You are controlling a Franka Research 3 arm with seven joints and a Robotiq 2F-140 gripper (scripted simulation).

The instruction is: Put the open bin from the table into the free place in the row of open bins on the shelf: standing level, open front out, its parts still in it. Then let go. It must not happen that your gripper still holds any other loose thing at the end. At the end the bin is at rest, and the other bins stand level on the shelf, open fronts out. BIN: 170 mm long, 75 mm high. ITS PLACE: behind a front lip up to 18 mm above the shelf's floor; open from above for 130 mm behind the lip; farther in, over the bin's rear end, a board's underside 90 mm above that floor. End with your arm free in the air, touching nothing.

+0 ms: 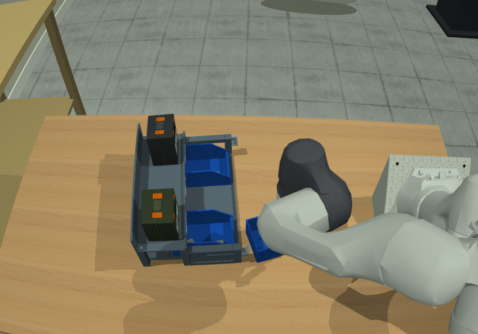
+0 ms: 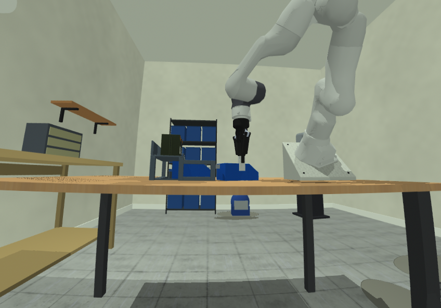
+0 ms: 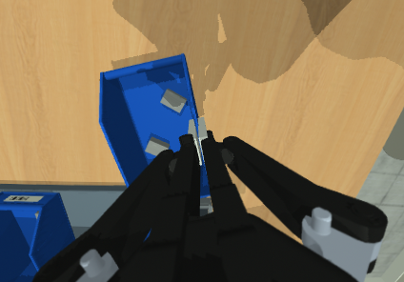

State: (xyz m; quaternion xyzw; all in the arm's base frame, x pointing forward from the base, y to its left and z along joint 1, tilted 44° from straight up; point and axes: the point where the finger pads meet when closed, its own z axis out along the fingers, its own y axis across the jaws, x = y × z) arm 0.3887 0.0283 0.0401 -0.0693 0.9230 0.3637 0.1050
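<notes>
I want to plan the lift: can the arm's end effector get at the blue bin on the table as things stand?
Probably yes: the end effector is already closed on a side wall of the blue bin, one finger inside and one outside. The bin stands on the table beside the shelf, with nothing over it.
</notes>
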